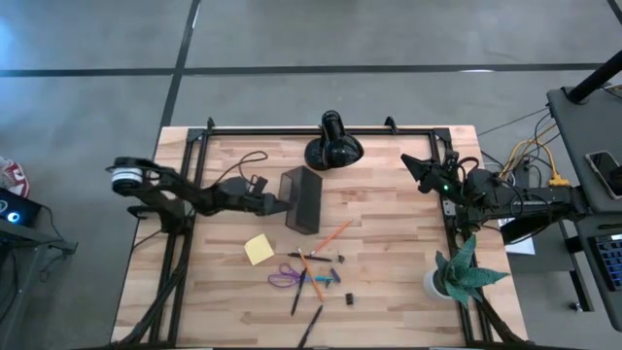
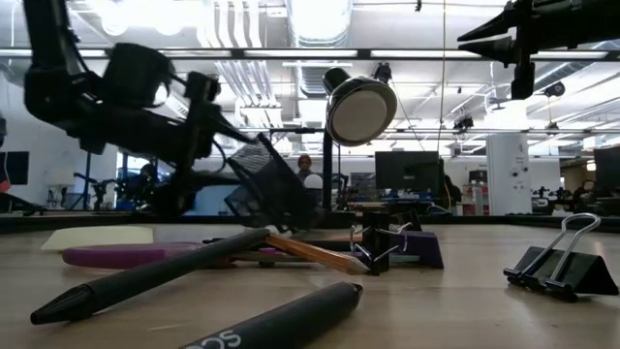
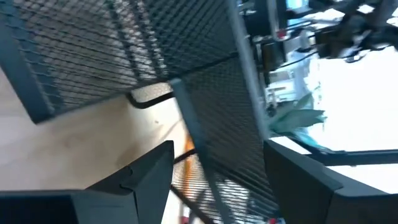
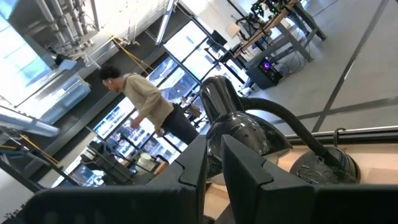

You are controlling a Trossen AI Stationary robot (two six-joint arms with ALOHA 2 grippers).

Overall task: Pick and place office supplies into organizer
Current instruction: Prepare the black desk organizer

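**Black mesh organizer in the left gripper's reach, supplies waiting**

Black wire mesh fills the left wrist view: the left gripper [image 1: 275, 204] sits right at the organizer [image 1: 302, 199], fingers partly open on either side of a mesh wall. Whether the pads actually touch the wire, I can't tell. From table height the organizer leans over, tipped rather than standing square, just ahead of that gripper.

My read: this is a setup step, getting the organizer positioned before anything goes in. Nothing looks loaded yet. The next move calls for either closing on that mesh wall to right the box, or backing off and going for the first item.

And the items? All strewn on the bench between the organizer and the near edge: the yellow sticky-note pad [image 1: 259, 249] closest, then the purple-handled scissors [image 1: 286, 279], the orange pencil [image 1: 333, 233] lying slantwise, black pens [image 1: 310, 325] farther out, and binder clips [image 2: 564, 264] among them. They overlap in a loose heap, so picking one cleanly will need care.

Over on the far side, the right gripper [image 1: 416, 167] waits with fingers nearly together and nothing between them, held high, pointed toward the black lamp [image 1: 333, 146].
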